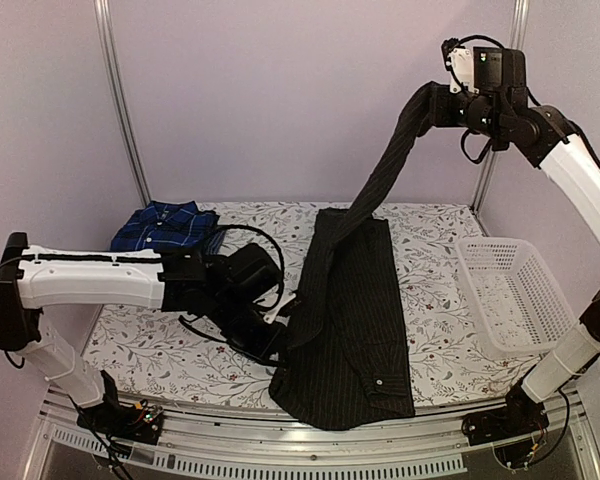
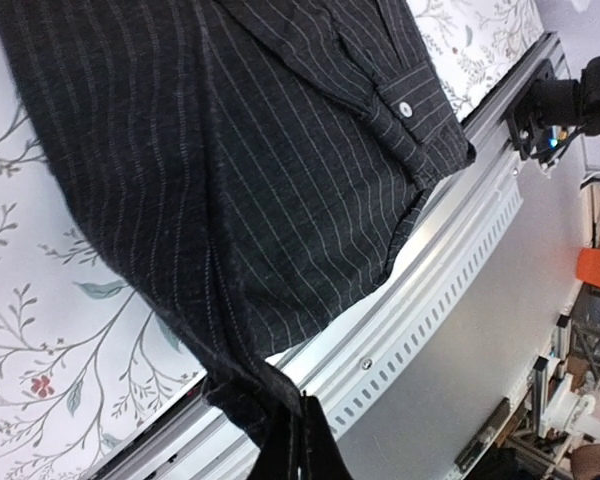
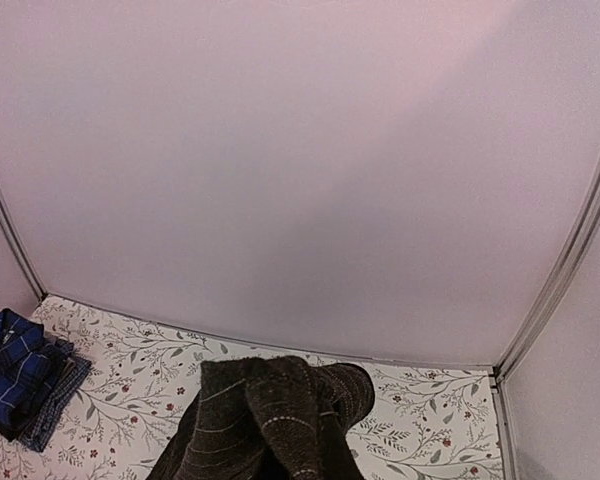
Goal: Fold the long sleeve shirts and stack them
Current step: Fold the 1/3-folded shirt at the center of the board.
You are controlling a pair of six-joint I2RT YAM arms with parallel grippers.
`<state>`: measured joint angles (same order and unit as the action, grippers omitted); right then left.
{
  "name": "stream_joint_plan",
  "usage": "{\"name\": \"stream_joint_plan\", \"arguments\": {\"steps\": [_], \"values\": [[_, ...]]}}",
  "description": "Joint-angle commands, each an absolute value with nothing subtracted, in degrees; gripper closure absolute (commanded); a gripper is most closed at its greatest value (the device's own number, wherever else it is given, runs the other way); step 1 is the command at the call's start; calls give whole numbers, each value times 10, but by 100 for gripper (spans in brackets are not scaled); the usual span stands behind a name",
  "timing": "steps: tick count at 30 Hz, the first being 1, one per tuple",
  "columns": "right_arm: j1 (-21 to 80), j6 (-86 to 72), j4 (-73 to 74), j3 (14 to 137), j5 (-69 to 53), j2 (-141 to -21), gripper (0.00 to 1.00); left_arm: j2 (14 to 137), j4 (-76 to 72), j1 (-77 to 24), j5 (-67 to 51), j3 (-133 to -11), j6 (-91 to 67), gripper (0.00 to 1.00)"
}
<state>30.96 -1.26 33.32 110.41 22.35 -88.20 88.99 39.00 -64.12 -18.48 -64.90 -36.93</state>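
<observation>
Right gripper [image 1: 432, 106] is clamped shut on the end of a sleeve [image 1: 380, 175], way up in the air at the far right. In its wrist view the cloth is bunched right over the fingers, so you don't see the tips at all. Left gripper [image 1: 277, 340] is down low and pinched closed on the left edge of the pinstripe shirt [image 1: 355, 330], with fabric gathered into a little twist where it bites.

The shirt itself lies flat mid-table [image 1: 170, 355]. Its long axis runs far-to-near, leaning a touch to the left at the near end. The near end sits right at the front edge, partly over the metal rail [image 2: 450, 250]. There's a button [image 1: 379, 381] on a band near that end, but I can't tell if it's cuff or placket, or which end the collar is at. The sleeve goes taut and diagonal from the shirt's far end up to the right gripper.

Looks to me like the sleeve-fold step: one side anchored, sleeve raised to be laid in. Next move probably needs the right arm to bring the sleeve down along the body without twisting it, with the left holding steady so the shirt doesn't slide off the front.

The plaid shirt [image 1: 163, 226] sits folded at the far left, so that's likely the stack spot. Basket [image 1: 495, 243] is off to the right, well apart.
</observation>
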Motion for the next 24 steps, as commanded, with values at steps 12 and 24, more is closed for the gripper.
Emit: {"name": "stream_joint_plan", "arguments": {"steps": [12, 24], "values": [[307, -33, 301, 1121, 69, -948, 100, 626, 348, -470, -259, -390, -530, 100], [307, -129, 208, 809, -56, -926, 100, 696, 303, -464, -313, -410, -483, 100]]}}
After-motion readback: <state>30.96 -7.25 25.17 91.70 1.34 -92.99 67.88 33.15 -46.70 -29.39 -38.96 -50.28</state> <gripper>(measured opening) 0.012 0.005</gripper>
